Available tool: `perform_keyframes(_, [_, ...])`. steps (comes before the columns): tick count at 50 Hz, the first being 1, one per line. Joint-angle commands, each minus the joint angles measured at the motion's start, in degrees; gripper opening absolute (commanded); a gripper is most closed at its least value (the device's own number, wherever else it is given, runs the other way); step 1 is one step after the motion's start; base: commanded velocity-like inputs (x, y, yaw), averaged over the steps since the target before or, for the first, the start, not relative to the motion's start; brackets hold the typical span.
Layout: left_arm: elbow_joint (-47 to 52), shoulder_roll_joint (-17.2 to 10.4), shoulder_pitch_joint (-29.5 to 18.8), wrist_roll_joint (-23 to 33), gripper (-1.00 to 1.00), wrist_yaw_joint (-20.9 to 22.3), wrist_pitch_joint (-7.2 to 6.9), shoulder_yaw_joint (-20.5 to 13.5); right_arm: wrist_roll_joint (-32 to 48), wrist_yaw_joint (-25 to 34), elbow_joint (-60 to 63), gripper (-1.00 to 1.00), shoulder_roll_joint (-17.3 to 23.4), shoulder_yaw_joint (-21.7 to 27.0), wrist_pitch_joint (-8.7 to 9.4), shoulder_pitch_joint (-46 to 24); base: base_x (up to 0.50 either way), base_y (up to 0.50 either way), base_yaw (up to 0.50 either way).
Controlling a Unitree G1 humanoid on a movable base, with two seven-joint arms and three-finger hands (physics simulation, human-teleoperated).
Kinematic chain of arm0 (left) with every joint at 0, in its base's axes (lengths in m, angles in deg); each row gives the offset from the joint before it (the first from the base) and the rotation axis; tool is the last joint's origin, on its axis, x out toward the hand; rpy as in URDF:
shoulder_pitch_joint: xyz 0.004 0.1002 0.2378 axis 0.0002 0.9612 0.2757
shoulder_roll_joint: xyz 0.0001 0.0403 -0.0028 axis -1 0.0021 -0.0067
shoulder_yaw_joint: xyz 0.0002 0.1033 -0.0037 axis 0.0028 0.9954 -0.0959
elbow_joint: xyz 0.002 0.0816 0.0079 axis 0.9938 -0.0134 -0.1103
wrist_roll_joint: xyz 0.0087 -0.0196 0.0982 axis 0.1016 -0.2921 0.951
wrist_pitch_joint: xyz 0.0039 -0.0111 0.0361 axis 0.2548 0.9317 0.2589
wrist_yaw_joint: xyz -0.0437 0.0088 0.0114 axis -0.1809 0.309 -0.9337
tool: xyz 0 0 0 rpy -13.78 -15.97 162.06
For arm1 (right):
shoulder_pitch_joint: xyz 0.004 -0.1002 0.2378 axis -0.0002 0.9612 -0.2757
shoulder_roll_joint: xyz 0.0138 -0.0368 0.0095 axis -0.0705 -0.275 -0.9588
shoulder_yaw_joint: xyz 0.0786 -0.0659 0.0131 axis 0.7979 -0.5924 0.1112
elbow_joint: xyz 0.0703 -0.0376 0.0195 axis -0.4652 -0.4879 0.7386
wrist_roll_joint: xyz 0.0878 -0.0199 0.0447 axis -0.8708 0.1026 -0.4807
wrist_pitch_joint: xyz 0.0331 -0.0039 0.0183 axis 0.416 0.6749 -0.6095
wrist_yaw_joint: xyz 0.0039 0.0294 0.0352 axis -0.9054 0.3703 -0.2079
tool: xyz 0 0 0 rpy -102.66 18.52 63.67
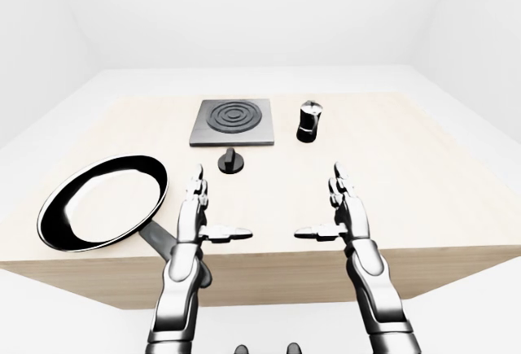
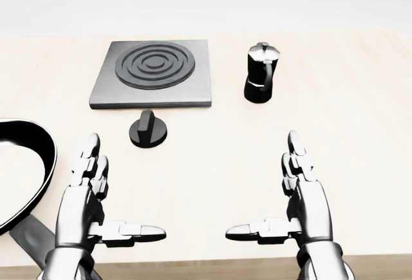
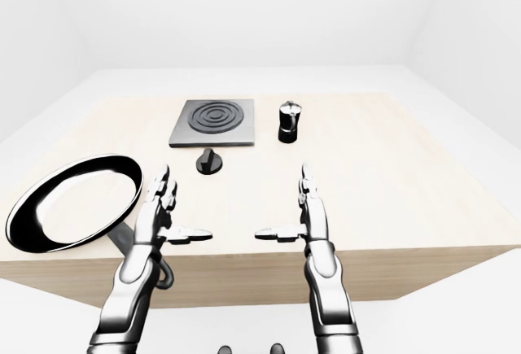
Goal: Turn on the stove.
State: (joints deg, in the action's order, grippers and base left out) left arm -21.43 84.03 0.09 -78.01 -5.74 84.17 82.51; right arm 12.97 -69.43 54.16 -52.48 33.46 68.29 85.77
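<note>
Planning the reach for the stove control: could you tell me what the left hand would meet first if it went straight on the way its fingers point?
Probably the stove plate: the left hand points up-view, slightly right, and it would pass just left of the knob.

Both arms are glossy chrome-silver with dark joints — segmented forearms that narrow to black wrist bands. The left hand [image 2: 87,199] and right hand [image 2: 302,203] match: a thumb and several jointed metallic fingers each, built of short silver links with black seams and rounded tips.
</note>
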Motion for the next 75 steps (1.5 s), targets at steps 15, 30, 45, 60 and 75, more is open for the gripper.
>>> perform_keyframes(15, [2.76,-0.35,-0.79,0.19,1.00,0.99,-3.66,-0.55,0.99,2.20,0.32,1.00,0.44,0.12,0.08,0.13,0.00,0.00,0.00])
perform_keyframes(30, [1.75,-0.33,-0.86,0.38,1.00,1.10,-2.92,-0.36,1.59,2.23,-0.32,1.00,0.09,-0.58,-1.16,0.45,0.23,0.00,0.00])
perform_keyframes(45, [0.67,-0.13,-0.93,0.61,1.00,0.85,-2.35,0.00,1.52,2.30,-0.13,1.00,-0.02,-0.85,-1.38,0.93,0.35,0.00,0.00])
perform_keyframes(60, [0.30,-0.09,-0.80,0.73,1.00,0.79,-2.09,0.09,1.89,2.55,-1.32,1.00,-0.08,-1.31,-2.63,1.17,0.32,0.00,0.00])
perform_keyframes(75, [-2.92,-0.13,-2.33,0.81,1.00,0.66,-1.32,-0.01,2.28,2.83,-0.31,1.00,-0.17,-1.63,-1.74,1.25,0.00,0.00,0.00])
